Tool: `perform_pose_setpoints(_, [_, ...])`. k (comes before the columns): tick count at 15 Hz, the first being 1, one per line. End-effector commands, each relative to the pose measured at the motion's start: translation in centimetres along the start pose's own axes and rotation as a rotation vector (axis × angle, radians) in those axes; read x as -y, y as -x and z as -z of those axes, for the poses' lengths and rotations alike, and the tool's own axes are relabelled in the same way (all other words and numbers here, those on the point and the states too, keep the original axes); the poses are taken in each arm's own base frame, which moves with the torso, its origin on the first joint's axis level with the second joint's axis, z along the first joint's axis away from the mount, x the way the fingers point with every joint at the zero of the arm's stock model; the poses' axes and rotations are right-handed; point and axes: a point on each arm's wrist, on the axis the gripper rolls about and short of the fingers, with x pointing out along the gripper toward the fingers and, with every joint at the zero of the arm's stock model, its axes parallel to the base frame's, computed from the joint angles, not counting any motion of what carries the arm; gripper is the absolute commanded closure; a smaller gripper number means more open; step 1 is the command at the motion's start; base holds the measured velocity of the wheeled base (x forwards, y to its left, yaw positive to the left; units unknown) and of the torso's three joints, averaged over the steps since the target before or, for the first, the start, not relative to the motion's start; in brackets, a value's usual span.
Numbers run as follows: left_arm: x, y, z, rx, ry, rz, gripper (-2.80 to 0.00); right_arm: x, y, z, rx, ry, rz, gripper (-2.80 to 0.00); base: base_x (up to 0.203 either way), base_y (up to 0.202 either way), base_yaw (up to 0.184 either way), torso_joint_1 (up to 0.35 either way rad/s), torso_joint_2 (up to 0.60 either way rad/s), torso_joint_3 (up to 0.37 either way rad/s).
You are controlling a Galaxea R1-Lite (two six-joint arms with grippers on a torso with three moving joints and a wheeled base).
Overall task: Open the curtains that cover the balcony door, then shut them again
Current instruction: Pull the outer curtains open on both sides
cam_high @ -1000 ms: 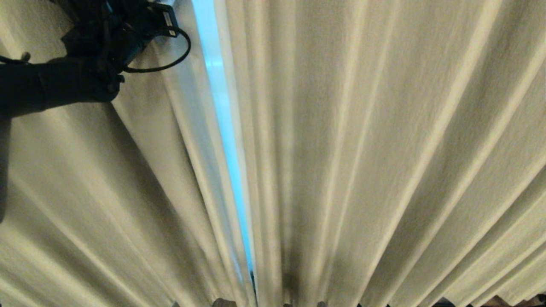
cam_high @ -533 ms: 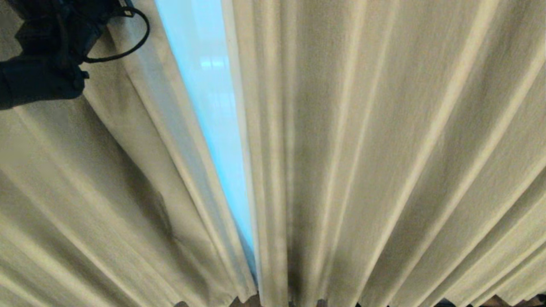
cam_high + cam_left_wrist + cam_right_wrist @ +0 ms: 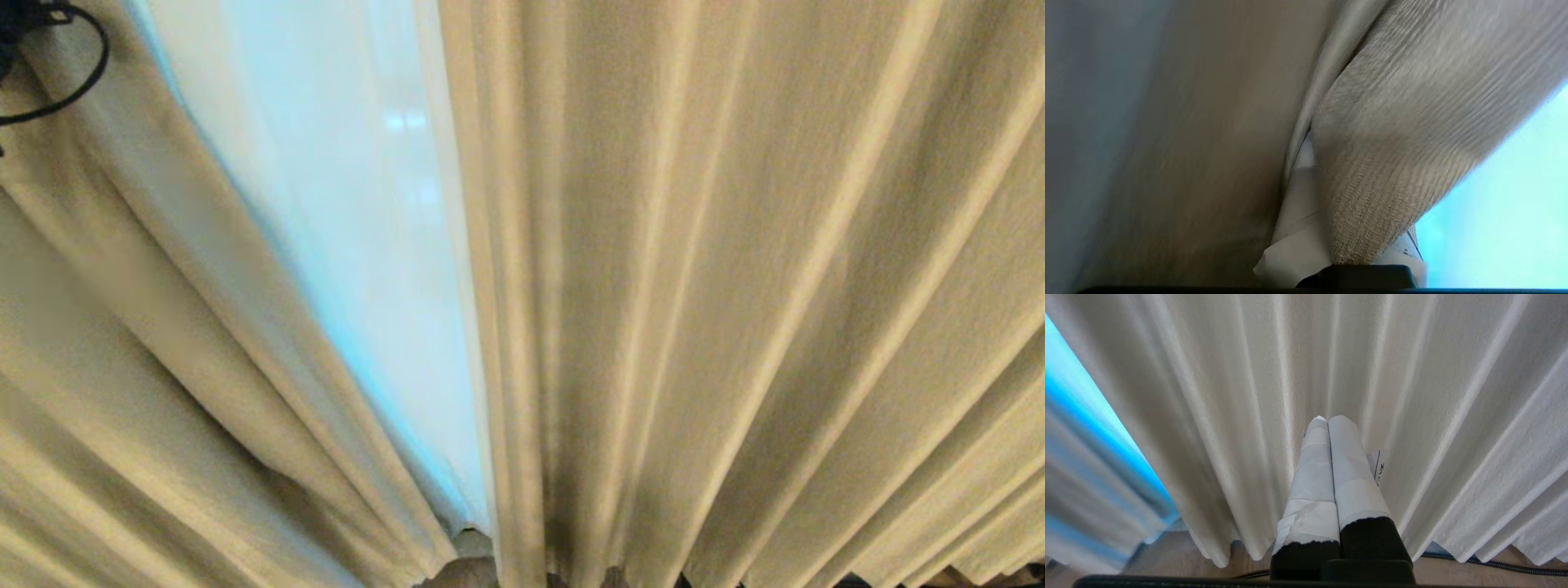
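Note:
The curtains fill every view. In the head view a thick cream left drape (image 3: 122, 343) slants away from the right drape (image 3: 735, 286), leaving a wide wedge-shaped gap. The gap shows a bright pale-blue surface (image 3: 351, 245); whether that is sheer cloth or glass I cannot tell. No frame of the balcony door shows. My left gripper (image 3: 1331, 196) is shut on the woven edge of the left drape (image 3: 1392, 143), and only its black cable (image 3: 77, 77) shows at the head view's top left. My right gripper (image 3: 1327, 422) is shut and empty, pointing at the right drape (image 3: 1433, 396).
The drape hems hang just above a wooden floor (image 3: 1167, 555). A dark braided cable (image 3: 1494, 564) lies on the floor under the right drape. The right drape's folds spread across the whole right side.
The left arm has swung left, almost out of the head view, dragging the left drape with it. The gap has widened from a thin blue slit to a broad wedge. The right drape stayed put.

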Motion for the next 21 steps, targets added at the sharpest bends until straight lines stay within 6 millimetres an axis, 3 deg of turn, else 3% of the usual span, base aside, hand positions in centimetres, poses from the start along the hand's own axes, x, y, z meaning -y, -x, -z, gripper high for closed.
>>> perform_pose_setpoints(1, [-3.5,0.5,0.2,-0.008,-0.025,-0.057,0.0,0.0,0.0,0.0,0.0,0.001,-0.001,0.0,0.0,0.0,0.0,0.0,0.0,0.0])
perform_pose_setpoints(5, [-10.6,2.4,2.4,-0.038,-0.033,-0.132,0.0,0.0,0.0,0.0,0.0,0.001,-0.001,0.0,0.0,0.0,0.0,0.0,0.0,0.0])
perform_pose_setpoints(7, [-12.8,3.1,3.3,-0.053,-0.029,-0.169,0.0,0.0,0.0,0.0,0.0,0.001,-0.001,0.0,0.0,0.0,0.0,0.0,0.0,0.0])
perform_pose_setpoints(10, [-14.8,3.8,4.2,-0.04,-0.025,-0.198,0.0,0.0,0.0,0.0,0.0,0.001,-0.001,0.0,0.0,0.0,0.0,0.0,0.0,0.0])
perform_pose_setpoints(16, [-16.8,4.6,5.1,-0.047,-0.015,-0.235,0.0,0.0,0.0,0.0,0.0,0.001,-0.001,0.0,0.0,0.0,0.0,0.0,0.0,0.0])
perform_pose_setpoints(21, [-20.5,7.2,5.6,-0.084,-0.015,-0.324,0.0,0.0,0.0,0.0,0.0,0.001,-0.001,0.0,0.0,0.0,0.0,0.0,0.0,0.0])
